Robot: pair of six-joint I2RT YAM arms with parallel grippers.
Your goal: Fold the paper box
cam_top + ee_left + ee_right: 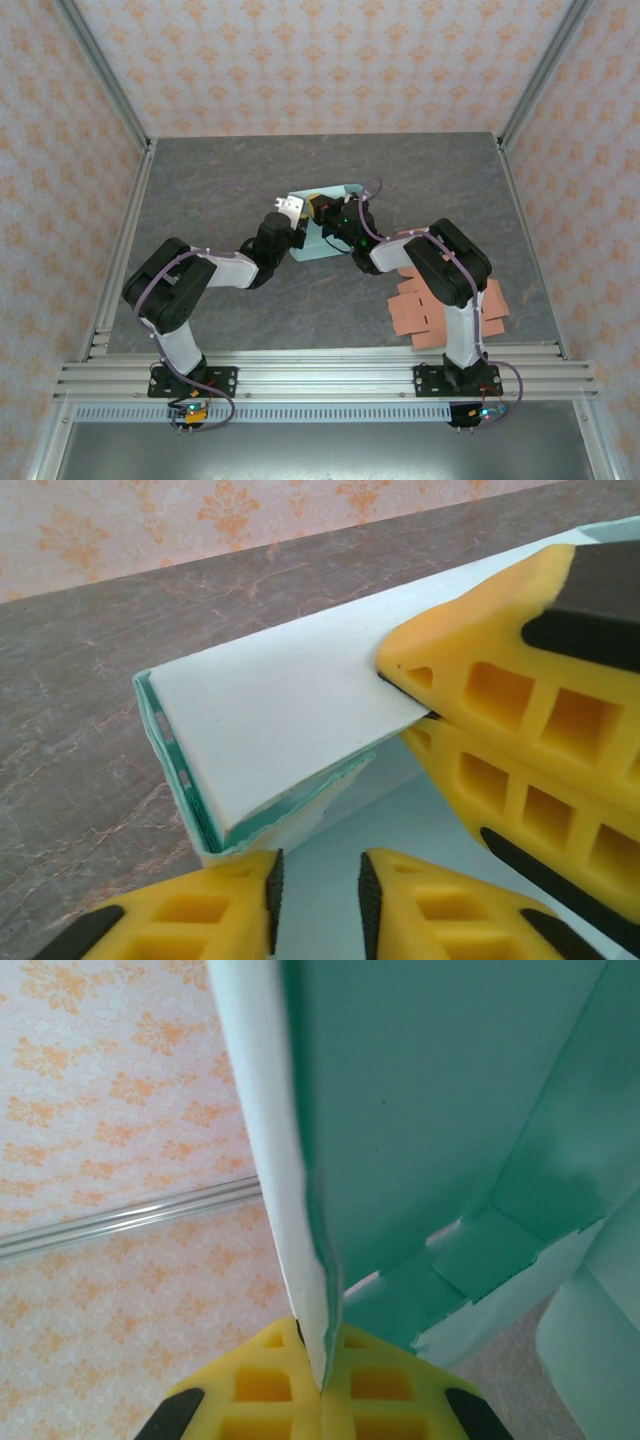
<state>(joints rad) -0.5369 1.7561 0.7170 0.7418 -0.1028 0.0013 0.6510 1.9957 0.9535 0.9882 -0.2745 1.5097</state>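
Note:
The paper box point(320, 245) lies mid-table, pale teal inside and white outside, partly folded. In the left wrist view a white flap point(280, 710) of it stands over a folded teal-edged corner. My right gripper point(405, 700) is shut on that flap's edge. From the right wrist, my right gripper point(322, 1385) pinches the doubled box wall point(300, 1160), and the teal interior point(430, 1110) rises to the right. My left gripper point(318, 900) is open above the pale floor panel with nothing between its pads; its left finger point(200, 910) touches the folded corner. From above, both grippers point(305, 215) point(338, 222) meet at the box.
Flat pink cardboard sheets point(440, 305) lie at the right, partly under the right arm. The grey table point(200, 180) is bounded by patterned walls and metal posts. Aluminium rails point(320, 375) run along the near edge.

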